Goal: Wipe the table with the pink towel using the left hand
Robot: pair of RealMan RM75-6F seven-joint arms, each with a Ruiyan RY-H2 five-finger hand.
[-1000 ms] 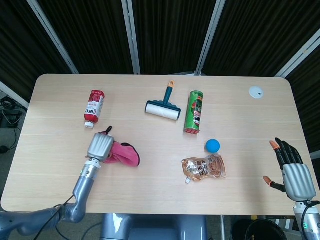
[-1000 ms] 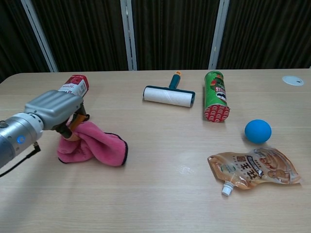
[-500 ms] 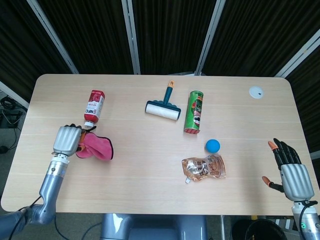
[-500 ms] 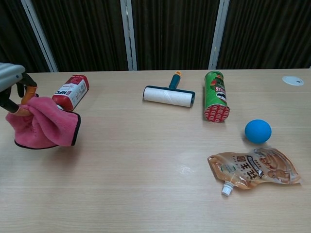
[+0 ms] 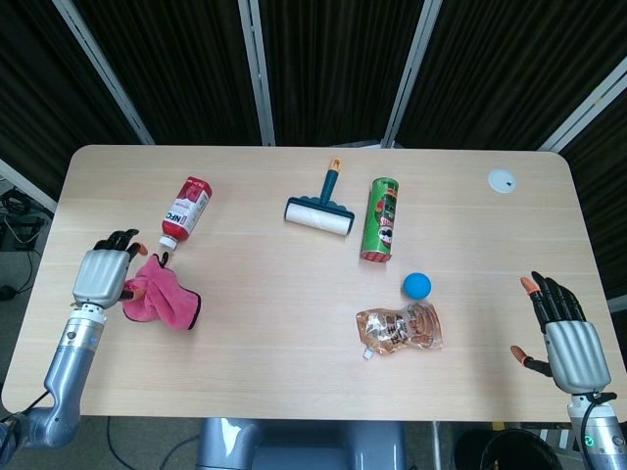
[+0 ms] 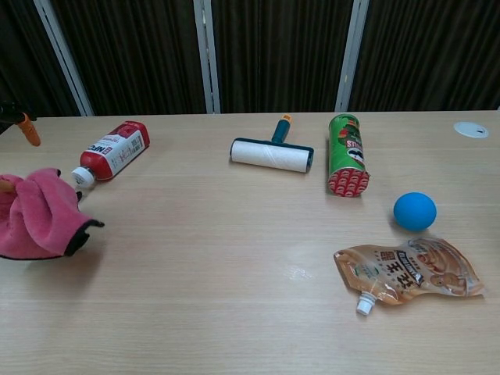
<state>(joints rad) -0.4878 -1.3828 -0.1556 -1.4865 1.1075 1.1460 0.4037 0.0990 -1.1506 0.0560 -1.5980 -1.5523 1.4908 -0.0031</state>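
Note:
The pink towel (image 5: 165,302) (image 6: 35,223) hangs bunched above the table (image 5: 294,352) near its left edge. My left hand (image 5: 101,272) is right beside it on the left, fingers stretched out and spread, with the thumb side touching the cloth. In the chest view only an orange fingertip (image 6: 30,131) shows at the left border, and whether the thumb still pinches cloth is unclear. My right hand (image 5: 568,338) hovers off the table's right front corner, fingers spread, holding nothing.
A red bottle (image 5: 186,211) (image 6: 113,150) lies tilted just behind the towel, cap towards it. Further right are a lint roller (image 5: 320,211), a green can (image 5: 379,218) on its side, a blue ball (image 5: 416,285), a snack pouch (image 5: 400,329) and a white disc (image 5: 502,180).
My left hand lifted the towel and carried it leftwards above the table, then its fingers opened out. The red bottle got nudged and now lies more tilted. The right hand barely moved.

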